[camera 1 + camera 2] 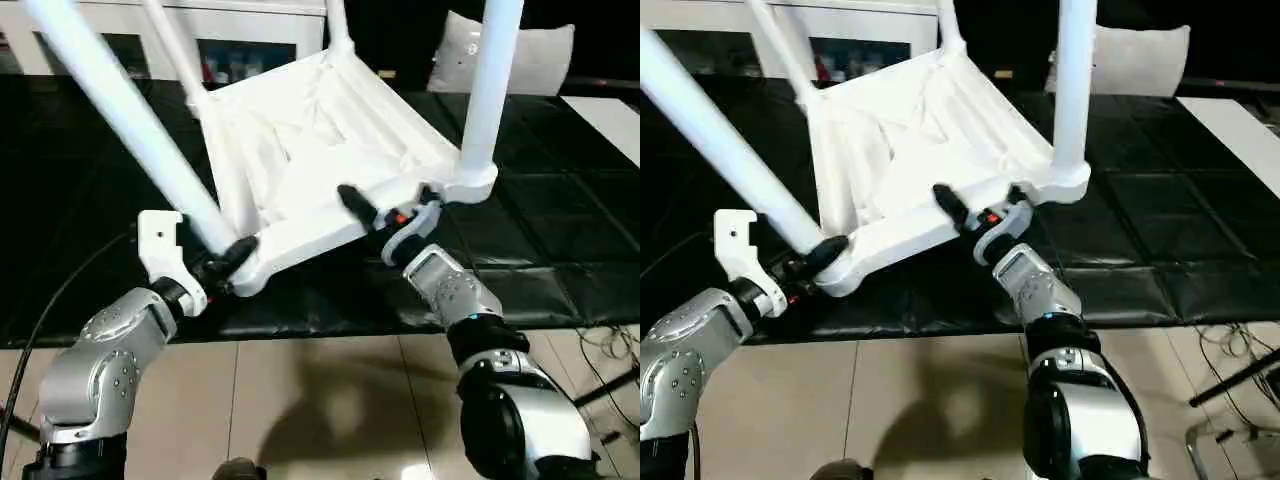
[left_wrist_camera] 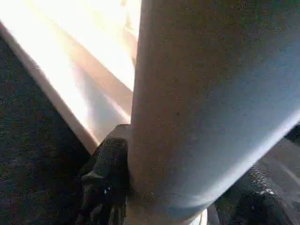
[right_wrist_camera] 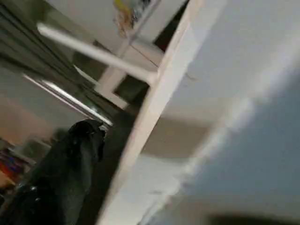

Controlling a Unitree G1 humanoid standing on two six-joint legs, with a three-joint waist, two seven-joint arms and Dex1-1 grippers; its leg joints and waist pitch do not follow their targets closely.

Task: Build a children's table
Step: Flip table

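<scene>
Table: the white table [image 1: 330,150] lies upside down on a black mat [image 1: 560,240], its ribbed underside facing up and tilted, the near edge toward the robot.
Legs: four round white legs stand up out of the corner sockets; the near-left leg [image 1: 120,110] leans off toward the robot's left, the near-right leg [image 1: 490,80] rises almost straight, and two more stand at the far corners.
Left gripper: the left gripper [image 1: 228,258] is clamped on the near-left leg right at its base, just above the corner socket; in the left wrist view a black finger [image 2: 105,178] presses against each side of the leg [image 2: 206,103].
Right gripper: the right gripper [image 1: 385,205] is spread wide at the near edge of the table, beside the near-right socket. One black finger [image 1: 355,205] lies over the rim on the underside; the other side of the gripper is by the socket. Whether the fingers touch the plastic cannot be told. The right wrist view shows one dark finger [image 3: 61,173] alongside the table's white rim [image 3: 154,103].
Mat: black, covering a raised work table under the white table; below its near edge are pale floor tiles [image 1: 320,400].
Background: a white cabinet [image 1: 250,40] with dark glass doors stands behind the table, and a pale cushion [image 1: 540,55] lies at the far right.
</scene>
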